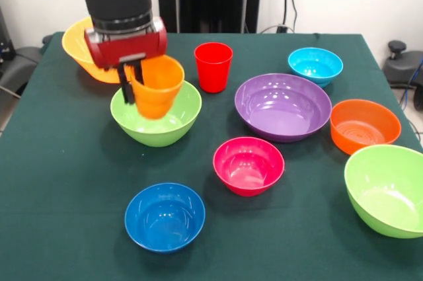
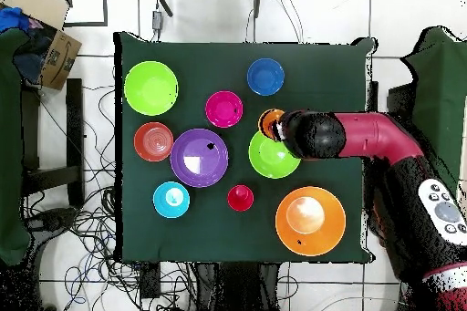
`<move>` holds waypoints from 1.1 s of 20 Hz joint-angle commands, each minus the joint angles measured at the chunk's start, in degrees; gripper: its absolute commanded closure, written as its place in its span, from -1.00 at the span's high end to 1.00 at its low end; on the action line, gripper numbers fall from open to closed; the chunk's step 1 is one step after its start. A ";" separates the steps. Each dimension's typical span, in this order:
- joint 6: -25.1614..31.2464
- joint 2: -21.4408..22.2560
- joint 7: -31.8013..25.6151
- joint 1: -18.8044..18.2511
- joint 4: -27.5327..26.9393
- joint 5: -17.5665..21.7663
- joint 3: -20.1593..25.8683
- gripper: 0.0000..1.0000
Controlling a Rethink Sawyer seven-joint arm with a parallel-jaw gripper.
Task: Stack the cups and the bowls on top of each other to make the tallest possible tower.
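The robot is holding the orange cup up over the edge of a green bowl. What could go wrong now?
1. The gripper pinches only the rim of the orange cup, which hangs tilted, so it might slip out or land crooked.
2. The cup hangs over the edge of the green bowl; dropped, it could roll off outside.
3. The red cup stands close by, so a sideways swing could knock it over.

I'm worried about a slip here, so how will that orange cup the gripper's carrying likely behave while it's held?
The orange cup looks glossy and tapered, so it may slide in the gripper. It hangs tilted, gripped at its rim, so it could swing. It seems thin, rigid plastic, probably light.
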State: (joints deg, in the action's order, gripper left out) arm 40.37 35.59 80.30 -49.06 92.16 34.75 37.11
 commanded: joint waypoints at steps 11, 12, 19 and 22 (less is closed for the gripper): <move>9.56 14.32 -4.53 -2.96 17.52 -6.13 1.85 -1.00; 9.24 14.79 -4.24 -3.08 18.28 -6.41 1.88 -1.00; 7.98 18.22 -2.82 -3.34 23.17 -9.29 2.19 -1.00; 7.49 19.49 -2.04 -3.07 24.81 -10.42 2.15 -1.00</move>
State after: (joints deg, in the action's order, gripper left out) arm 43.80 51.94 80.30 -53.29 109.31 26.45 37.29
